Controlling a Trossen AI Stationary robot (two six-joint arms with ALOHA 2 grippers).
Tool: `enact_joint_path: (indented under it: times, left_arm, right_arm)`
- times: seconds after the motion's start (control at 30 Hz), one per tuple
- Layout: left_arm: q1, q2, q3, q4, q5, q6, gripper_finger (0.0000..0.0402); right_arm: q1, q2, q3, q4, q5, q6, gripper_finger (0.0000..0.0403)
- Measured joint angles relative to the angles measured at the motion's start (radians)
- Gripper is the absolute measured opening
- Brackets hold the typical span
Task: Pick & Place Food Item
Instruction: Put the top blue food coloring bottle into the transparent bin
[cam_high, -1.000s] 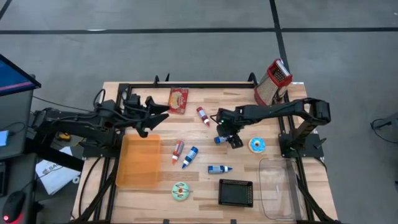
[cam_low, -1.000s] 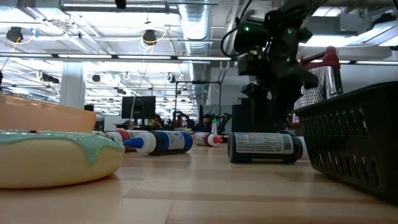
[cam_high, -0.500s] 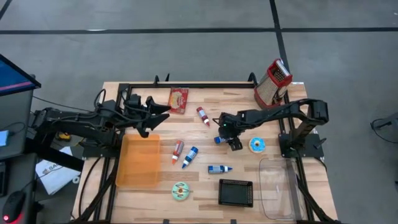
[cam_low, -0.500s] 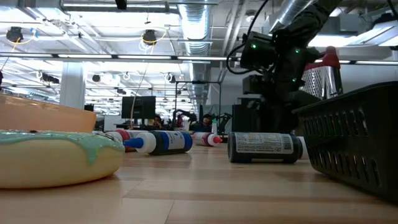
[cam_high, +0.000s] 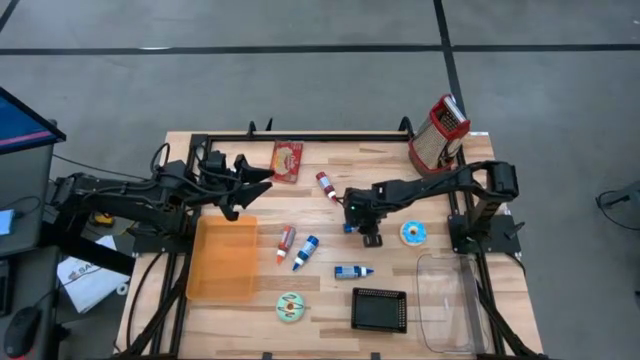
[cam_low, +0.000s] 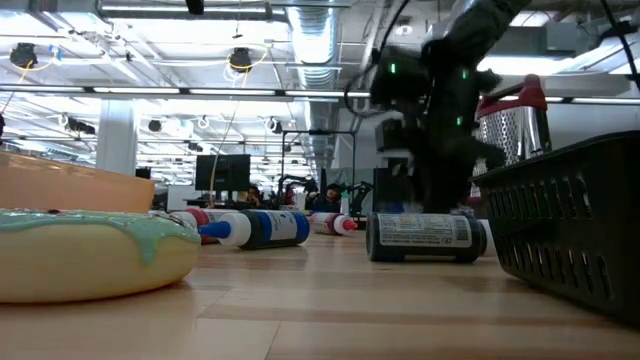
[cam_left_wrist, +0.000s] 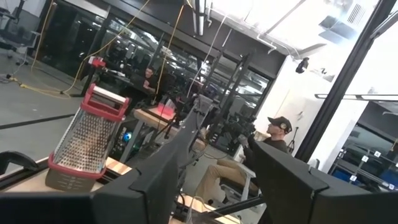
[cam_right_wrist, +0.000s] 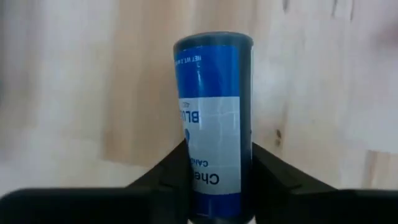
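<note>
Right wrist view: the two dark fingers (cam_right_wrist: 168, 171) press against both sides of a blue tube (cam_right_wrist: 214, 118), clenched on it while it lies on the pale wood, its flat end pointing away from the camera. The label is blue and white with dark lettering, and the bare boards show on either side of it.

In the high view the right gripper (cam_high: 362, 222) is low at mid-table, over that tube. A donut with blue icing (cam_high: 413, 233) lies just beside it on the side of the arm's base, and a red-capped tube (cam_high: 326, 185) sits near on the far side. Another blue tube (cam_high: 353, 271), a black basket (cam_high: 379, 310) and a clear tray (cam_high: 447, 303) lie toward the near edge, well apart.

The left gripper (cam_high: 253, 181) hangs above the far end of an orange bin (cam_high: 222, 260), its fingers spread and holding nothing.

The table (cam_high: 330, 160) is light planks; grey floor surrounds it.
</note>
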Motion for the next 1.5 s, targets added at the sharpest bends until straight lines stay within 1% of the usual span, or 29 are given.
enact_joint_path:
  times: [0.1, 0.17, 0.3, 0.4, 0.53, 0.6, 0.63, 0.7, 0.77, 0.87, 1.0, 1.2, 1.33, 1.5]
  left_arm:
    - [0.0, 0.0, 0.0, 0.0, 0.0, 0.001, 0.0196]
    - [0.0, 0.0, 0.0, 0.0, 0.0, -0.003, 0.0196]
    - [0.0, 0.0, 0.0, 0.0, 0.001, -0.018, 0.0198]
    - [0.0, 0.0, 0.0, -0.001, 0.003, -0.019, 0.0198]
    - [0.0, 0.0, 0.0, -0.001, 0.003, -0.019, 0.0198]
    - [0.0, 0.0, 0.0, -0.001, 0.003, -0.02, 0.0198]
    - [0.0, 0.0, 0.0, -0.001, 0.003, -0.022, 0.0198]
    - [0.0, 0.0, 0.0, -0.001, 0.003, -0.023, 0.0198]
    - [0.0, 0.0, 0.0, -0.001, 0.003, -0.023, 0.0198]
    - [0.0, 0.0, 0.0, -0.001, 0.002, -0.028, 0.0198]
    - [0.0, 0.0, 0.0, -0.001, 0.0, -0.057, 0.0198]
    - [0.0, 0.0, 0.0, -0.001, -0.013, -0.076, 0.0195]
    - [0.0, 0.0, 0.0, -0.001, -0.016, -0.083, 0.0196]
    - [0.0, 0.0, 0.0, -0.001, -0.023, -0.083, 0.0196]
  right_arm:
    - [0.003, -0.052, 0.043, -0.116, -0.035, 0.062, 0.0094]
    - [0.015, -0.098, 0.06, -0.237, -0.075, 0.116, 0.0104]
    - [0.097, -0.239, 0.069, -0.466, -0.124, 0.231, 0.0127]
    - [0.206, -0.358, 0.067, -0.567, -0.13, 0.378, 0.0128]
    - [0.396, -0.499, 0.068, -0.614, -0.115, 0.678, 0.0118]
    - [0.5, -0.548, 0.068, -0.633, -0.076, 0.836, 0.0116]
    - [0.554, -0.563, 0.069, -0.648, -0.04, 0.904, 0.0116]
    - [0.66, -0.573, 0.059, -0.676, 0.023, 1.02, 0.0118]
    - [0.754, -0.572, 0.03, -0.684, 0.053, 1.121, 0.0123]
    - [0.873, -0.572, -0.048, -0.653, 0.082, 1.256, 0.0129]
    - [0.964, -0.572, -0.173, -0.564, 0.104, 1.414, 0.0133]
    - [1.036, -0.573, -0.304, -0.414, 0.109, 1.561, 0.0134]
    - [1.061, -0.573, -0.325, -0.412, 0.113, 1.639, 0.0139]
    - [1.073, -0.574, -0.324, -0.409, 0.123, 1.672, 0.0174]
